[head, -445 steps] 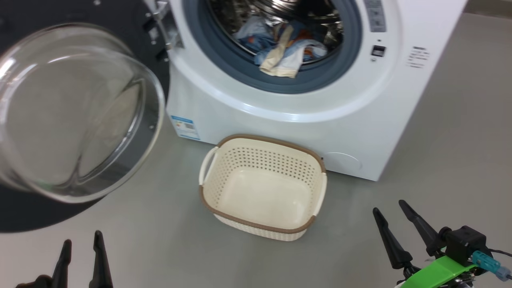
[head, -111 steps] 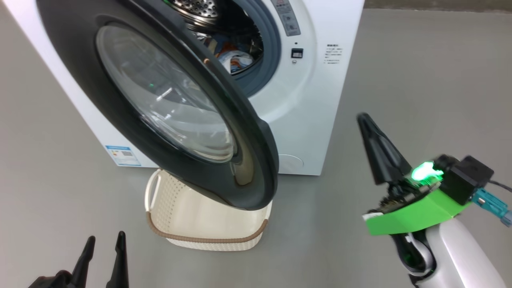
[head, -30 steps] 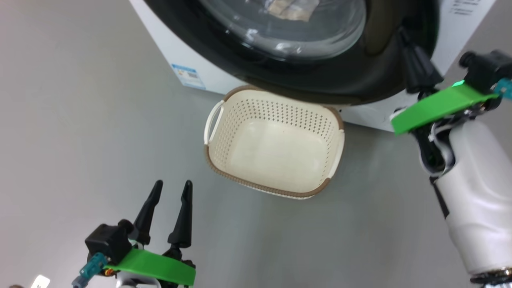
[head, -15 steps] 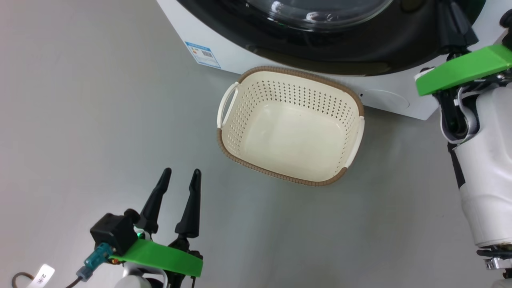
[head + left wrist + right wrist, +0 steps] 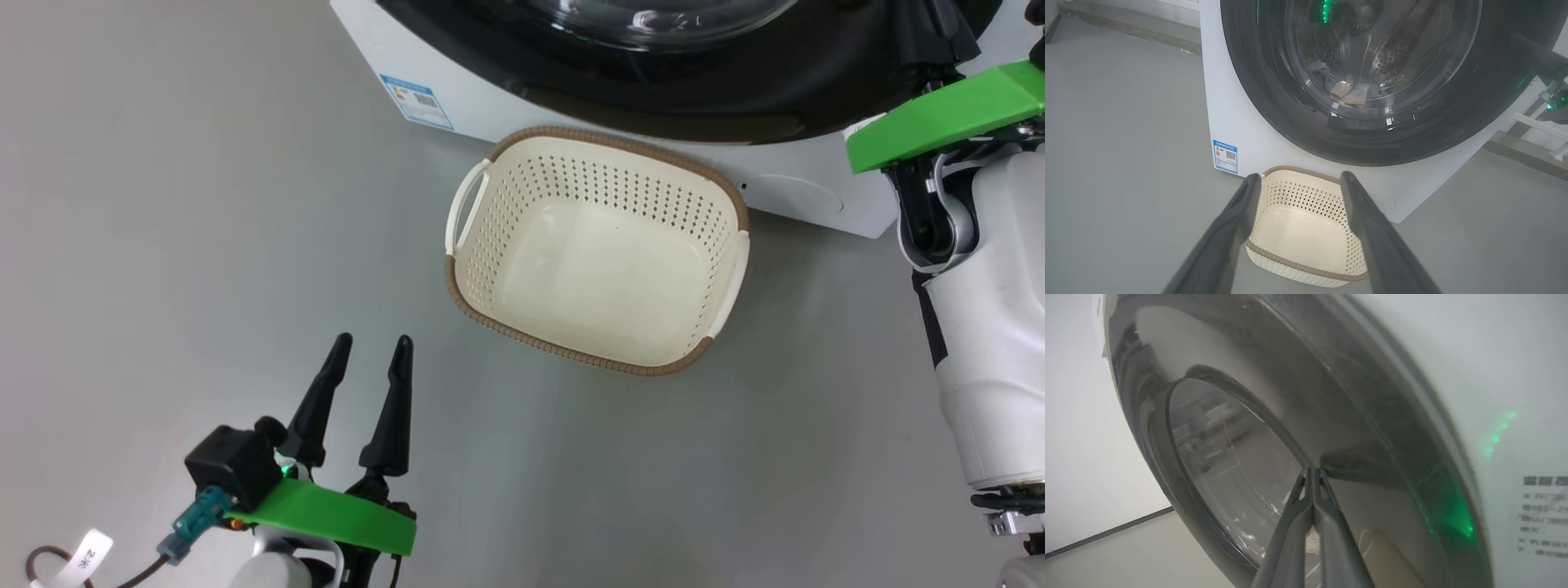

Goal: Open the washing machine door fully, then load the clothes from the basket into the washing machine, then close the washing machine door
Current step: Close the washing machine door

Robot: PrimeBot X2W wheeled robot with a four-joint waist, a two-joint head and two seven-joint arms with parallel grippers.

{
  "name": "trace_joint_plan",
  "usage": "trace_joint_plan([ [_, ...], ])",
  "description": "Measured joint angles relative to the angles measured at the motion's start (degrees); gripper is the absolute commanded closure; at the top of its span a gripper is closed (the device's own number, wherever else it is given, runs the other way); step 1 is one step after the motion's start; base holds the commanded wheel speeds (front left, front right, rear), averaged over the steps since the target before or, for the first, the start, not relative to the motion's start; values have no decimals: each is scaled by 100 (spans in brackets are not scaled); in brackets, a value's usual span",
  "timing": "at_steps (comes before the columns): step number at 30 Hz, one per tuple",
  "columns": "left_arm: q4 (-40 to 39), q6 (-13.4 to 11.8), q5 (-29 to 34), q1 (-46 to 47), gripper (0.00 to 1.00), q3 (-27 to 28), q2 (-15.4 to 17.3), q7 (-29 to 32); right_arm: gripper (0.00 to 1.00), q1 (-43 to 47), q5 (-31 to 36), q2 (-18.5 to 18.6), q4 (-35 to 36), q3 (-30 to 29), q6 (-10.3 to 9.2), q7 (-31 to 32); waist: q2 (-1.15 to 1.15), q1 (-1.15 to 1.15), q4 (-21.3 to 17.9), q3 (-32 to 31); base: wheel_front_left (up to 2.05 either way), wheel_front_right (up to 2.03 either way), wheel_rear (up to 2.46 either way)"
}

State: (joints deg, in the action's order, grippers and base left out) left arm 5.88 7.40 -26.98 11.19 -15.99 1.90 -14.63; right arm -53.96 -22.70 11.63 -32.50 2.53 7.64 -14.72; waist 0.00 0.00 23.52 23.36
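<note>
The washing machine door lies against the front of the white washing machine, its black rim and glass bowl facing me. Through the glass, clothes show inside the drum. My right gripper is shut with nothing in it, and its tips touch the door's black rim at its right side. The cream basket stands empty on the floor in front of the machine. Low on the left, well short of the basket, my left gripper is open and holds nothing.
Grey floor stretches out to the left and in front of the basket. A blue label marks the machine's lower left corner. My pale right forearm rises along the right edge. A wall base runs behind the machine.
The door, wide open in the oldest frame, now lies against the machine. Over the last second the head view shifted a little. My right gripper stays on the rim and my left stays open.
</note>
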Motion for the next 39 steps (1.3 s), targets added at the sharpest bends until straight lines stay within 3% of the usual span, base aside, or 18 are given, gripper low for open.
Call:
trace_joint_plan([
  [3, 66, 0, 1, -1, 0, 18, 0, 0, 100, 83, -9, 33, 24, 113, -1, -1, 0, 0, -30, -92, 0, 0, 0],
  [5, 149, 0, 2, -3, 0, 56, -2, 0, 68, 257, -60, 36, 29, 179, -7, -1, 0, 0, -55, -168, 0, 0, 0],
  [8, 265, 0, 11, -10, 0, 142, -1, 0, 44, 600, -166, 19, 38, 315, -8, -1, 0, 0, -100, -297, 0, 0, 0],
  [9, 302, 0, 11, -14, 0, 171, -1, 0, 28, 712, -191, 20, 51, 376, -8, -1, 0, 0, -118, -344, 0, 0, 0],
  [13, 419, 0, 11, -79, 0, 260, 34, 0, 2, 1091, -275, 15, 142, 510, -8, -1, 0, 0, -204, -526, 0, 0, 0],
  [26, 705, 0, 9, -280, 0, 521, 347, 0, 0, 2260, -318, 9, 367, 639, -8, -1, 0, 0, -764, -1025, 0, 0, 0],
  [39, 857, 0, 0, -410, 0, 735, 678, 0, 0, 3156, -315, -60, 499, 236, -8, -1, 0, 0, -1414, -1425, 0, 0, 0],
])
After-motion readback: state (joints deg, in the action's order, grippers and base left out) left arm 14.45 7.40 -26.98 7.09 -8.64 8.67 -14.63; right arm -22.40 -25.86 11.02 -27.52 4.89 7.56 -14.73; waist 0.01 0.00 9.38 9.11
